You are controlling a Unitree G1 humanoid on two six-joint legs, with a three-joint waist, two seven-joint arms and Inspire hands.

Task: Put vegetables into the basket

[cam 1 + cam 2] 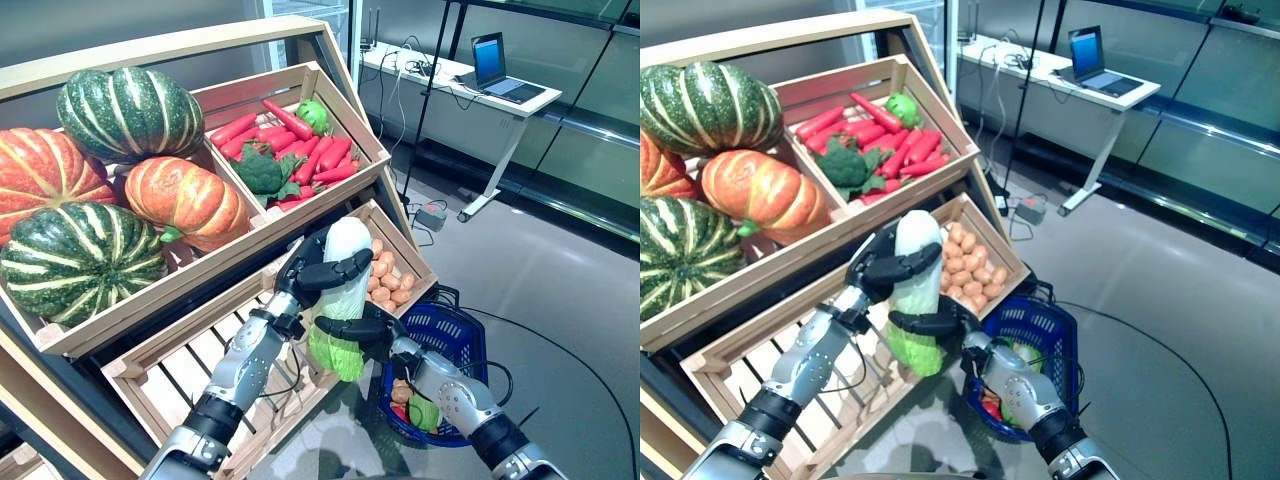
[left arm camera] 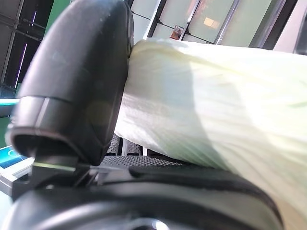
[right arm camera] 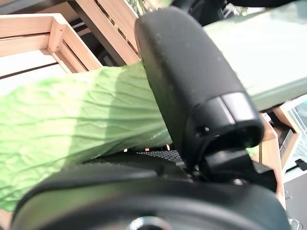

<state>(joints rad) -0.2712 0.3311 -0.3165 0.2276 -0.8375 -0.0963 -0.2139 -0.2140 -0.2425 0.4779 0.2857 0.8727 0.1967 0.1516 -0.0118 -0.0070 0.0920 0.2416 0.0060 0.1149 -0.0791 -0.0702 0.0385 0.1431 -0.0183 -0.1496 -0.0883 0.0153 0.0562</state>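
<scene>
A long napa cabbage (image 1: 343, 255), white at the top and leafy green at the bottom, stands upright in front of the wooden stand's lower crate. My left hand (image 1: 322, 272) is curled round its white upper part (image 2: 216, 115). My right hand (image 1: 362, 330) is closing round its green lower part (image 3: 72, 124). The blue basket (image 1: 462, 330) stands on the floor just right of both hands, with a green leafy vegetable (image 1: 424, 412) and orange and red pieces inside.
The wooden stand (image 1: 330, 100) with slanted crates rises on the left. A white desk (image 1: 470, 85) with a laptop stands far back right. A power strip (image 1: 432, 214) lies on the grey floor behind the basket.
</scene>
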